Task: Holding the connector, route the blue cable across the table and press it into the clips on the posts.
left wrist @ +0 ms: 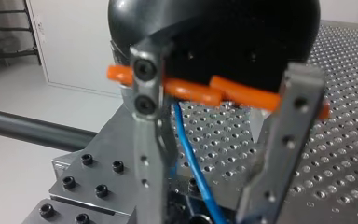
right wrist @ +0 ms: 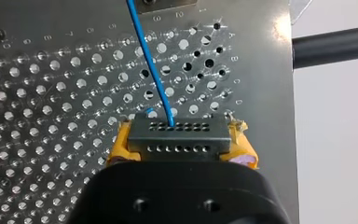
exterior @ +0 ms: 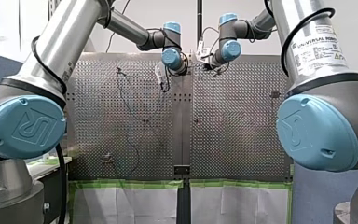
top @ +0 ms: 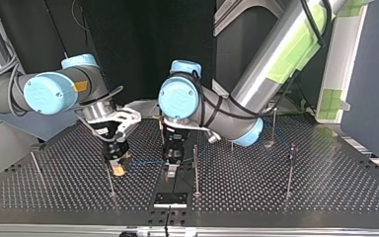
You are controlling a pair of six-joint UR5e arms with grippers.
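Note:
My right gripper (right wrist: 182, 150) is shut with its yellow pads (right wrist: 120, 148) on the grey connector (right wrist: 177, 128). The blue cable (right wrist: 151, 65) leaves the connector and runs ahead over the perforated plate. In the top view my right gripper (top: 116, 163) stands low at the left of centre, and the cable (top: 145, 161) stretches from it to my left gripper (top: 170, 165). My left gripper (left wrist: 200, 210) has its metal fingers (left wrist: 149, 154) open, one on each side of the cable (left wrist: 193, 158), without touching it.
Thin upright posts stand on the table: one (top: 195, 170) just beside my left gripper, one (top: 110, 180) near my right gripper, others (top: 289, 170) further to the top view's right. A black bracket (top: 170, 199) sits at the near edge.

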